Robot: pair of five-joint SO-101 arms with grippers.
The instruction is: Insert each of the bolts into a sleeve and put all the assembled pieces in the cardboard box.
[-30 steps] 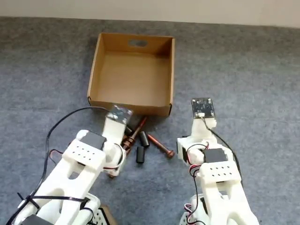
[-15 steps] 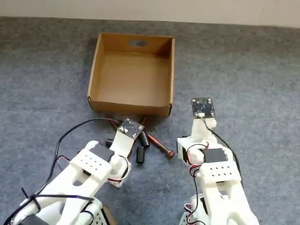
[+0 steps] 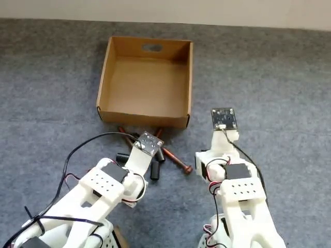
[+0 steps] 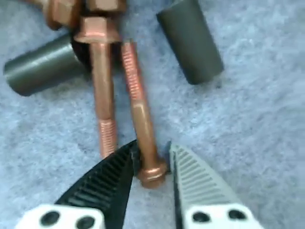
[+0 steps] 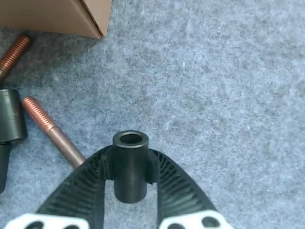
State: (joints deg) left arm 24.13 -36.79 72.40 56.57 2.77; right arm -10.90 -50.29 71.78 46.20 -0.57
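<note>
the bolt [image 4: 140, 109], likely stiff and slick, wants pinching near its head, where the left gripper [image 4: 152, 151] straddles it barely open, seemingly unclamped; the right gripper [image 5: 129, 162] clasps a sleeve [image 5: 129, 143].

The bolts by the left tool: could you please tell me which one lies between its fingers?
The bolt with its flanged head toward the left tool; its neighbour points its threads there.

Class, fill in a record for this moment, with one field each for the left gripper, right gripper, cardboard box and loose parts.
Left gripper: jaws open, either side of a bolt head; it lies on the carpet
Right gripper: shut on black sleeve
Cardboard box: no parts inside
Loose parts: more bolts and sleeves on the carpet by the box's near wall
</note>
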